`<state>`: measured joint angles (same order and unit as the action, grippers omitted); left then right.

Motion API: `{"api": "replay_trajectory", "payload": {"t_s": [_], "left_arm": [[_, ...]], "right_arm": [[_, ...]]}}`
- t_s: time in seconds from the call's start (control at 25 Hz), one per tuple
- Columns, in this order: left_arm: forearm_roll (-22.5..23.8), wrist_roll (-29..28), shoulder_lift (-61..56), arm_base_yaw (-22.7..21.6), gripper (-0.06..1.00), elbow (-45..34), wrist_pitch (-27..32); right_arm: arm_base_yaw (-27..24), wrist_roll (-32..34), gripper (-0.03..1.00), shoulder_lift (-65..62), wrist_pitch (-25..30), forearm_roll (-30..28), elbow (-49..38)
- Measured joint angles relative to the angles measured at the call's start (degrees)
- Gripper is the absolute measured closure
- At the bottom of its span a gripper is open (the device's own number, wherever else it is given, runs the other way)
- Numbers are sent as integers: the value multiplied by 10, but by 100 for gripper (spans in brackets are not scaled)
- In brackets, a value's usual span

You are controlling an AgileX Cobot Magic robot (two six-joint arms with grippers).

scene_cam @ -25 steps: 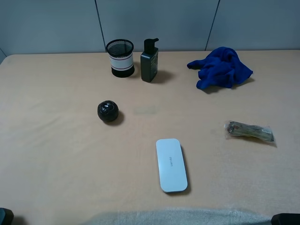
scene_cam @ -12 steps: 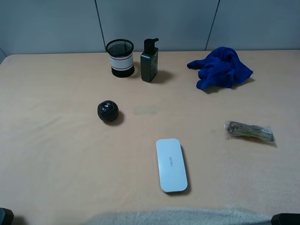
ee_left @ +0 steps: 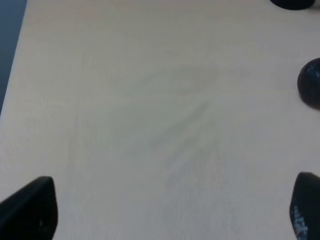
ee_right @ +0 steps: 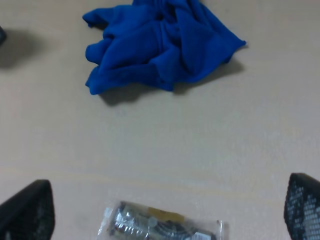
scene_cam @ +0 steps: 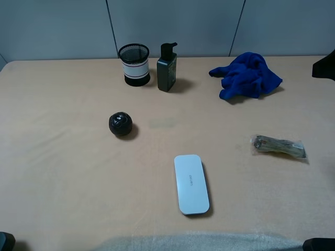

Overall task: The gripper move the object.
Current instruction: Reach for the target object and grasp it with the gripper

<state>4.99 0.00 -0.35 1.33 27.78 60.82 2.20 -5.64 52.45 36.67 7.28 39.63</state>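
On the tan table (scene_cam: 63, 172) lie a white flat case (scene_cam: 191, 183), a black ball (scene_cam: 121, 124), a blue cloth (scene_cam: 246, 75) and a clear packet (scene_cam: 278, 146). My right gripper (ee_right: 164, 207) is open and empty, above the table, with the packet (ee_right: 165, 225) between its fingertips (ee_right: 25, 210) and the cloth (ee_right: 160, 47) beyond. A dark part of the right arm (scene_cam: 325, 65) shows at the right edge of the exterior view. My left gripper (ee_left: 167, 210) is open and empty over bare table, with the ball (ee_left: 311, 82) off to one side.
A black mesh pen cup (scene_cam: 134, 65) and a dark pump bottle (scene_cam: 167, 68) stand at the back of the table. A grey wall runs behind the table.
A dark part of the right arm has come into view at the right edge of the exterior view. None of the objects has moved.
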Motion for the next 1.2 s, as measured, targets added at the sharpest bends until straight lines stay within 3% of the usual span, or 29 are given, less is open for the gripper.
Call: {"api": "replay_trajectory", "payload": {"t_s": [0.56,1.2], "left_arm": [[0,0,0,0,1,0,0],[0,0,0,0,1,0,0]], "right_arm": [[0,-45,27,206,2,0,164],[0,-67,27,427,93,17,377]]}}
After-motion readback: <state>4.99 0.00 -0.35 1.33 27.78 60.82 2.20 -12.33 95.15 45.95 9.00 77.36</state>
